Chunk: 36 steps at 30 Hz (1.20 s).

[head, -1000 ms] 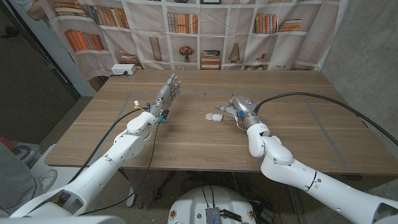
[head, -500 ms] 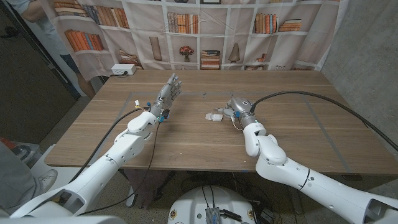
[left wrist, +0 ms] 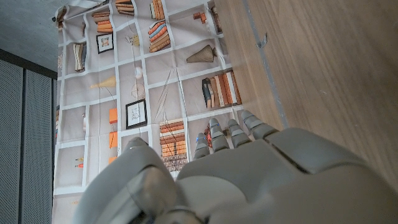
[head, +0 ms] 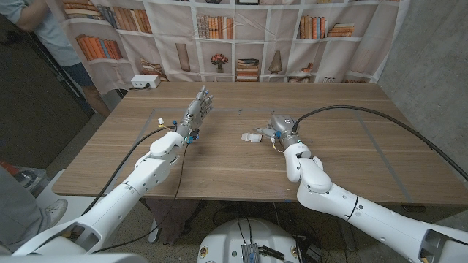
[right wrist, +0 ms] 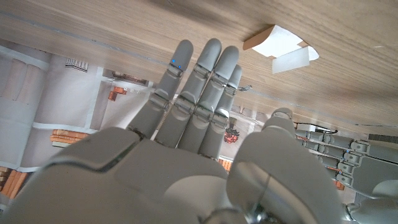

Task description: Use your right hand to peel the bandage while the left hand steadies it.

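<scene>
Beside the small white paper-wrapped bandage (head: 252,136), the right hand (head: 280,126) waits with fingers spread, grasping nothing; the left hand (head: 198,108) stands upright, empty.

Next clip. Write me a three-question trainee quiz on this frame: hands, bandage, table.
1. True or false: the right hand is gripping the bandage.
2. Which hand is nearer the bandage? A) left hand B) right hand
3. Fill in: the bandage lies on the wooden ____.

Key: 1. False; it lies on the wood beside the open fingers. 2. B; the left hand stands apart, touching nothing. 3. table.
</scene>
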Tool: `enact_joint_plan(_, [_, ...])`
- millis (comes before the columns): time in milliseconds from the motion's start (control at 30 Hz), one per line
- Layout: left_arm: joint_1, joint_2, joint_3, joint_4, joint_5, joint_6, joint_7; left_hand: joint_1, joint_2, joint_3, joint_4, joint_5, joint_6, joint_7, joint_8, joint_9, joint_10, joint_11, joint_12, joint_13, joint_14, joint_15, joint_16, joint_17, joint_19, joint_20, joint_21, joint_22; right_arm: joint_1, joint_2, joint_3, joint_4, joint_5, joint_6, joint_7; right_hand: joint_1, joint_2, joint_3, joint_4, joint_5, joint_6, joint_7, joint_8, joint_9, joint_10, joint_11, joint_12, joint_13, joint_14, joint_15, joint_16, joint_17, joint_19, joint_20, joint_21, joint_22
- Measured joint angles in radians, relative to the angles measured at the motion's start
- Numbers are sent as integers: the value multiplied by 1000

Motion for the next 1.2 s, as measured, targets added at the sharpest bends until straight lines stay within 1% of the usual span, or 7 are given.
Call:
enact_joint_plan(100, [1,-1,-1,2,-1,-1,0,0,0,0,0,0,0,0,0,0,0,0,0,0,0,0,0,0,0,0,0,0,8,4,-7,12,-7,-5,10,0,0,0,0,0,6,5,0,0,10,0,0,0,7,3,0,0,0,0,0,0])
enact_joint_plan(200, [2,-1,-2,3,-2,-2,0,0,0,0,0,0,0,0,0,0,0,0,0,0,0,0,0,0,0,0,0,0,15,9,-13,23,-8,-6,13,0,0,0,0,0,11,0,0,0,10,0,0,4,9,2,0,2,0,0,0,0])
enact_joint_plan(267, [2,-1,-3,5,-2,-4,0,0,0,0,0,0,0,0,0,0,0,0,0,0,0,0,0,0,0,0,0,0,19,10,-17,29,-13,-8,19,0,0,-4,4,0,11,0,0,0,10,0,0,5,9,2,0,5,0,0,0,0])
enact_joint_plan(833, [7,-1,-10,18,-13,-13,-11,0,0,0,0,0,0,0,0,0,0,0,0,0,0,0,0,0,0,0,0,0,59,36,-68,77,-63,-41,77,8,-8,-7,1,0,11,0,0,0,10,0,0,6,15,-1,0,9,0,0,7,0])
enact_joint_plan(1033, [9,1,-13,19,-17,-13,-13,0,0,0,0,0,0,0,0,0,5,-5,0,0,0,0,0,0,0,0,0,0,72,47,-84,93,-79,-57,97,16,0,-4,-2,8,11,0,0,0,10,0,0,6,15,-1,0,14,0,0,7,0])
enact_joint_plan(1133, [10,2,-13,21,-18,-14,-16,0,0,0,0,0,0,0,0,0,5,-5,0,0,0,0,0,0,0,0,0,0,78,51,-91,100,-84,-61,106,37,22,6,-12,8,11,0,-2,0,10,0,0,7,15,-1,0,18,0,0,12,0])
enact_joint_plan(1200, [10,2,-13,23,-18,-15,-17,0,0,0,0,0,0,0,0,0,5,-5,0,0,0,0,0,0,0,0,0,0,82,53,-94,103,-86,-63,111,48,32,14,-13,8,11,0,-5,0,10,0,0,9,15,-1,0,22,-1,-1,15,0])
